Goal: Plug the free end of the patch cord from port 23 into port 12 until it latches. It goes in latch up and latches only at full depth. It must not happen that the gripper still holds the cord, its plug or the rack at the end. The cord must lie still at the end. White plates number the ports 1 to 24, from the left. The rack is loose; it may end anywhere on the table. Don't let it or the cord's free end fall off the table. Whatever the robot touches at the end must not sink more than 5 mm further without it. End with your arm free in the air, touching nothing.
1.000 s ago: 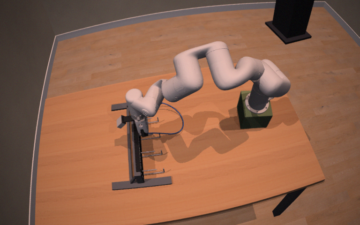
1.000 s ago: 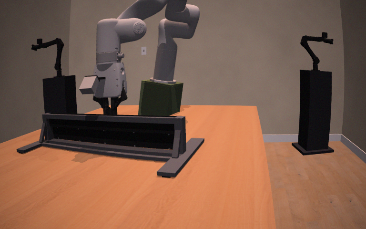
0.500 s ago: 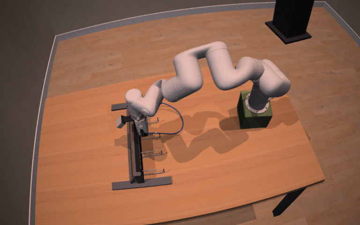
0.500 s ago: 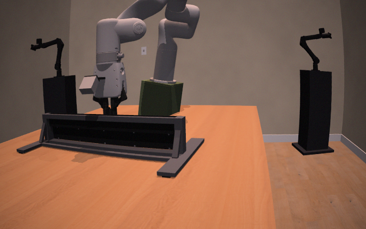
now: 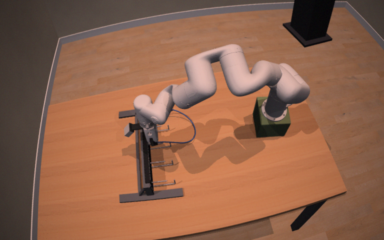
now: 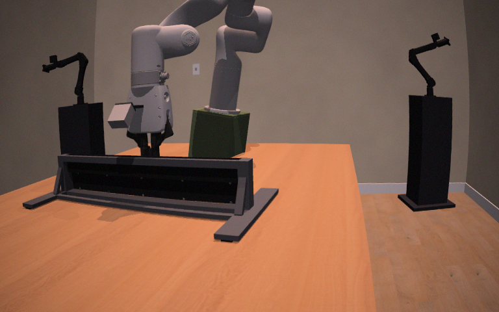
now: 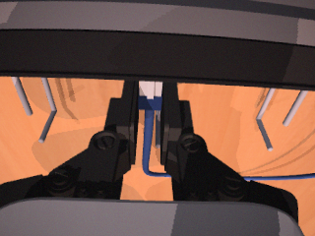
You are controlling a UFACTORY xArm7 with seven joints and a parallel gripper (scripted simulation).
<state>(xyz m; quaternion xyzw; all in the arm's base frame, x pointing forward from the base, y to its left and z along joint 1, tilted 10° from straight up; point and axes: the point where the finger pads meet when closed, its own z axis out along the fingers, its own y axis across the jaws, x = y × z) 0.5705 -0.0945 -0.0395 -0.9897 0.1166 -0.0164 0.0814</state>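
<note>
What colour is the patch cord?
Blue; the patch cord shows best in the top view, looping beside the rack.

1 rack [image 5: 150, 195], 1 cord [image 5: 193, 128], 4 cable hooks [image 5: 162, 164], 1 arm [image 5: 215, 73]

The claw [image 7: 150, 101] pinches the cord's pale plug [image 7: 150, 88] beneath the rack's rail [image 7: 157, 59].

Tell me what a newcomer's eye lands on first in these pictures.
The big pale arm snakes across the wooden table from its green pedestal at the right. Its end effector points down just behind the long dark rack and is shut on the white plug of the blue patch cord, which loops out over the table on the arm's side of the rack.
</note>
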